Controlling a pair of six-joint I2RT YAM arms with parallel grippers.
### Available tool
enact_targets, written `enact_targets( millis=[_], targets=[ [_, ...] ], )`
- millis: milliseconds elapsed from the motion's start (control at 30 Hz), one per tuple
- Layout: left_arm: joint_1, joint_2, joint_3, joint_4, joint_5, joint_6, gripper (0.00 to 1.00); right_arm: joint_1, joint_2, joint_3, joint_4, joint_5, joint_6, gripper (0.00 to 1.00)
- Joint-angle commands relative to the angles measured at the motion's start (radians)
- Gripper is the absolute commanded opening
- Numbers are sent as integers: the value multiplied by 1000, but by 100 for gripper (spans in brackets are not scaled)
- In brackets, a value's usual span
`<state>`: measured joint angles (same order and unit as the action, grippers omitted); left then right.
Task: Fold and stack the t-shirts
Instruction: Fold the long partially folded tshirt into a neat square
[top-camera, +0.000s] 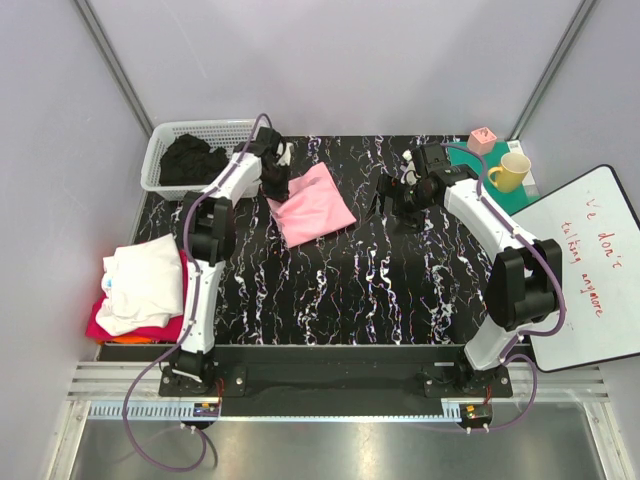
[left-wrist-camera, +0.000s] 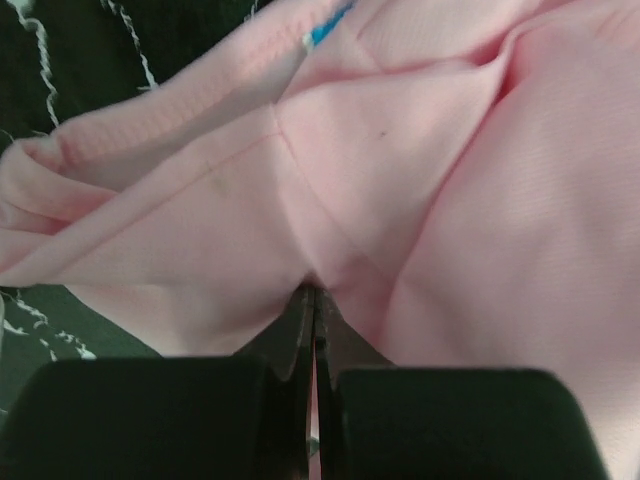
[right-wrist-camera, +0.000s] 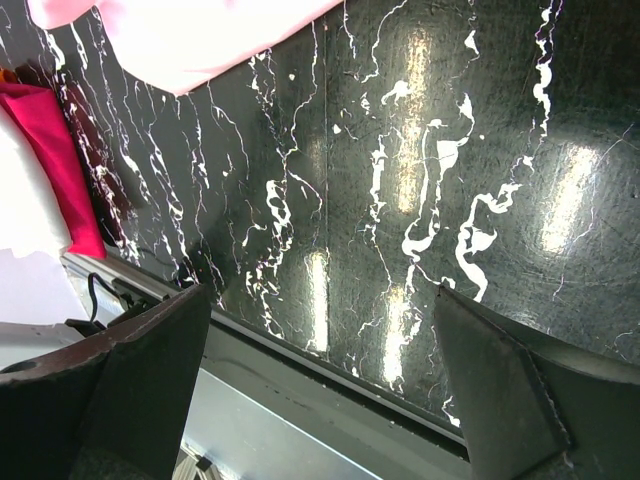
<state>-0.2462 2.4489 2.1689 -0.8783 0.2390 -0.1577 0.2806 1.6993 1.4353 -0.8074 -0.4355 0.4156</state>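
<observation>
the left gripper (left-wrist-camera: 315, 297) is pinched shut on a fold of the pink t-shirt (top-camera: 318, 205), rumpled at the upper middle of the top view, so the empty right gripper (top-camera: 388, 203), jaws apart, would best take the shirt's right-hand edge to pull it flat.

You had the pink t-shirt (top-camera: 315, 205) lying rumpled and loosely folded at the far middle of the table (top-camera: 400, 290), its far-left corner bunched up. A crumpled white shirt (top-camera: 145, 275) topped a red one (top-camera: 110, 325) at the left edge. Black garments (top-camera: 190, 160) filled the basket (top-camera: 200, 126).
</observation>
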Motion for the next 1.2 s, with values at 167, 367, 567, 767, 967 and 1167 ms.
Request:
enact_targets(
  millis=[167,367,567,767,967,1167],
  targets=[
    [-146,-70,-168,-83,-87,53,0,3,-29,30,14,27,-1,100],
    [-217,-162,-355,-110,-48,23,0,2,-44,7,14,41,0,100],
    [-269,-364,-650,-47,72,4,0,2,-61,-22,16,52,-3,100],
    [-297,-531,-874,41,181,-11,0,2,-49,-24,16,55,-8,100],
    [-295,-695,-902,27,83,-39,0,2,-33,-22,17,49,31,100],
    [-291,-775,-839,-13,51,-66,6,2,-46,-81,53,58,66,100]
  ],
)
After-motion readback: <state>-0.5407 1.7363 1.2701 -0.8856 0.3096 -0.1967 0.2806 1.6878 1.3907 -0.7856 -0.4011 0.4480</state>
